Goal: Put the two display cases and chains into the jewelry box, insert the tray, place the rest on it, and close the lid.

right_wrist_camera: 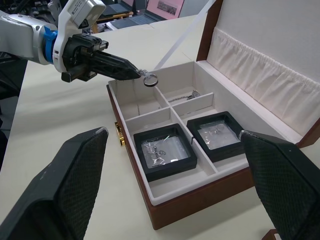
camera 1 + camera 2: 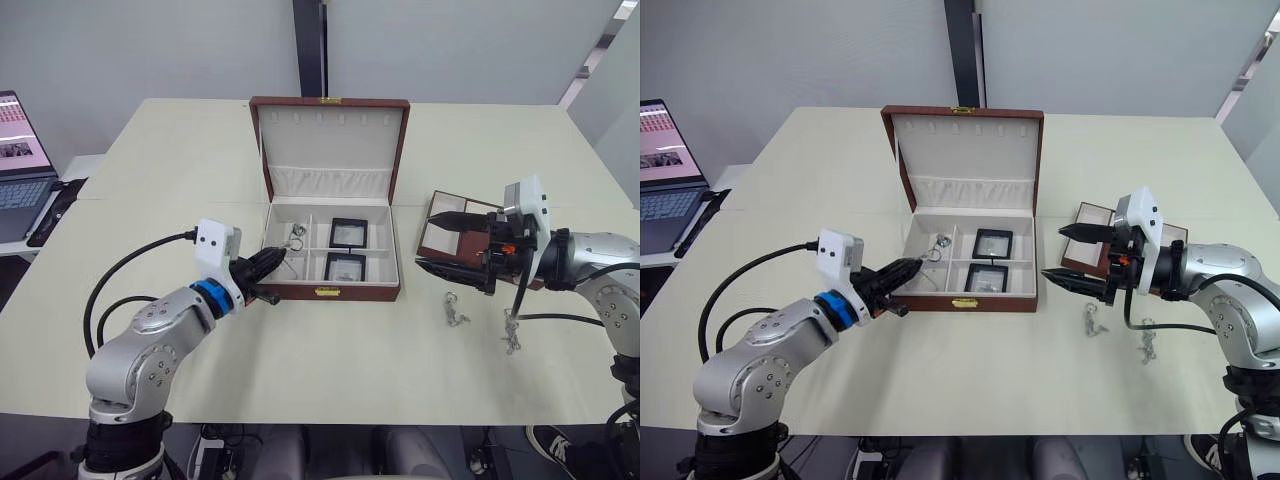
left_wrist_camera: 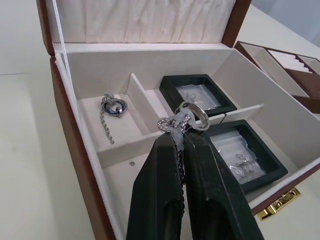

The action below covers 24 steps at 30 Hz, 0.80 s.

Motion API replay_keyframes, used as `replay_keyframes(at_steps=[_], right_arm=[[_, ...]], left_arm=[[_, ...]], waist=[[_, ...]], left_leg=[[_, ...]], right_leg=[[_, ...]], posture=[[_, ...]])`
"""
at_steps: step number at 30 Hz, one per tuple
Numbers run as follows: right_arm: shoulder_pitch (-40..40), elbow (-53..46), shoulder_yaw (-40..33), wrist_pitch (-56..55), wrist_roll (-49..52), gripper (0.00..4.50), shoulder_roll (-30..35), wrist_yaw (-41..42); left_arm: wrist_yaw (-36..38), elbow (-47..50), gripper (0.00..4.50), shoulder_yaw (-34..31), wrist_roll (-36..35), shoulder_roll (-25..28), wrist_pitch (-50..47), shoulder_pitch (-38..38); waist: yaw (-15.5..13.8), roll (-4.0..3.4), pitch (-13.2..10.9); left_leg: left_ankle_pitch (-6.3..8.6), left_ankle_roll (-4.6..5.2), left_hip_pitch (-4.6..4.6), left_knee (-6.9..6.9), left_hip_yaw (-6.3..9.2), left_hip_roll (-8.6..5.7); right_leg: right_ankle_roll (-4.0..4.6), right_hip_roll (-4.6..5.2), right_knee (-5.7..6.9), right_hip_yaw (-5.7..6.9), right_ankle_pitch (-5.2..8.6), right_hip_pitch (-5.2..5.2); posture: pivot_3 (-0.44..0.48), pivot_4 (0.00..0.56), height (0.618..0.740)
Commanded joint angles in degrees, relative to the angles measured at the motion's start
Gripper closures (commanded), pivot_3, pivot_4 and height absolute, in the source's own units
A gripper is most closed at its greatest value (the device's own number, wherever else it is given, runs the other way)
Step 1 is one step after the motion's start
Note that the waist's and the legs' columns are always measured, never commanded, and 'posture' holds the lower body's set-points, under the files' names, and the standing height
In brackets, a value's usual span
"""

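Seemingly ringed chain [image 3: 186, 119] in left gripper [image 3: 178, 137] above jewelry box [image 3: 80, 150].

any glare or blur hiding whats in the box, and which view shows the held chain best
Left wrist view: even, soft light, and the chain with its ring is sharp at the left tool; only mild sheen on the display cases. Right wrist view: the right tool's fingers loom large and soft. Eye views: the jewelry box is evenly lit, its display cases plain to see, only the fine chains too small to make out.

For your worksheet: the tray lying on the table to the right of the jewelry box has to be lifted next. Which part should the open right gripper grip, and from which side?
Probably the tray by its near long wall, from above: it lies flat and open-topped, so one finger can drop inside and one outside. The right gripper hovers open over it.
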<state>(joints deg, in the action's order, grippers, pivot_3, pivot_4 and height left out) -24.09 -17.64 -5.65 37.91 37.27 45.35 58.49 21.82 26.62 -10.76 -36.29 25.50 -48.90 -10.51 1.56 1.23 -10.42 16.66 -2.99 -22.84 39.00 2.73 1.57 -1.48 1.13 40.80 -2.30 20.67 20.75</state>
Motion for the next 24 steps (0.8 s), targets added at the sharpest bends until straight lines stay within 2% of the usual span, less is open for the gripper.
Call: replay_keyframes(at_steps=[1, 7, 11, 21, 22, 24], right_arm=[[-0.08, -1.06, -1.98, -0.8, 0.72, 0.0, 0.91, 0.3], [-0.52, -1.04, -1.87, -0.79, 0.82, 0.0, 0.82, 0.44], [-0.29, -1.44, -2.03, -0.64, 1.13, 0.0, 1.02, 0.71], [0.38, -0.97, -2.42, -1.13, 0.9, 0.0, 1.18, 0.77], [0.66, -0.82, -2.79, -1.19, 0.89, 0.0, 1.33, 0.75], [1.56, -0.13, -3.8, -1.44, 0.65, 0.0, 1.91, 0.84]], left_arm=[[0.08, 1.06, 4.38, -1.21, 0.22, 0.56, 1.86, 0.22], [0.09, 0.59, 4.38, -1.4, -0.06, 0.23, 2.48, 0.11], [0.04, 0.32, 3.37, -1.69, -0.61, -0.05, 2.31, -0.08], [1.74, 1.11, 0.24, -3.19, -4.4, 0.54, 1.08, -0.82], [2.52, 1.3, 0.02, -3.74, -5.55, 1.03, 0.73, -1.03], [5.4, 1.44, 0.02, -5.64, -8.5, 3.02, 0.1, -1.3]], waist=[[0.0, 0.0, 0.0], [0.0, 0.0, 0.0], [0.0, 0.0, 0.0], [0.01, 0.0, 0.0], [0.01, 0.0, 0.0], [0.0, 0.0, 0.0]], left_leg=[[0.0, 0.0, 0.0, 0.0, 0.0, 0.0], [0.0, 0.0, 0.0, 0.0, 0.0, 0.0], [0.0, 0.0, 0.0, 0.0, 0.0, 0.0], [0.0, 0.0, 0.0, -0.01, 0.0, 0.0], [0.0, 0.0, 0.0, -0.01, 0.0, 0.0], [0.0, 0.0, 0.0, -0.01, 0.01, 0.0]], right_leg=[[0.0, 0.0, 0.0, 0.0, 0.0, 0.0], [0.0, 0.0, 0.0, 0.0, 0.0, 0.0], [0.0, 0.0, 0.0, 0.0, 0.0, 0.0], [0.0, 0.0, -0.01, -0.01, 0.0, 0.0], [0.0, 0.0, -0.01, 0.0, 0.0, 0.0], [0.0, 0.0, -0.01, 0.01, 0.0, 0.0]], posture=[[0.0, 0.15, 0.74], [0.0, 0.15, 0.74], [0.0, 0.15, 0.74], [0.0, 0.15, 0.74], [0.0, 0.15, 0.74], [0.0, 0.15, 0.74]])
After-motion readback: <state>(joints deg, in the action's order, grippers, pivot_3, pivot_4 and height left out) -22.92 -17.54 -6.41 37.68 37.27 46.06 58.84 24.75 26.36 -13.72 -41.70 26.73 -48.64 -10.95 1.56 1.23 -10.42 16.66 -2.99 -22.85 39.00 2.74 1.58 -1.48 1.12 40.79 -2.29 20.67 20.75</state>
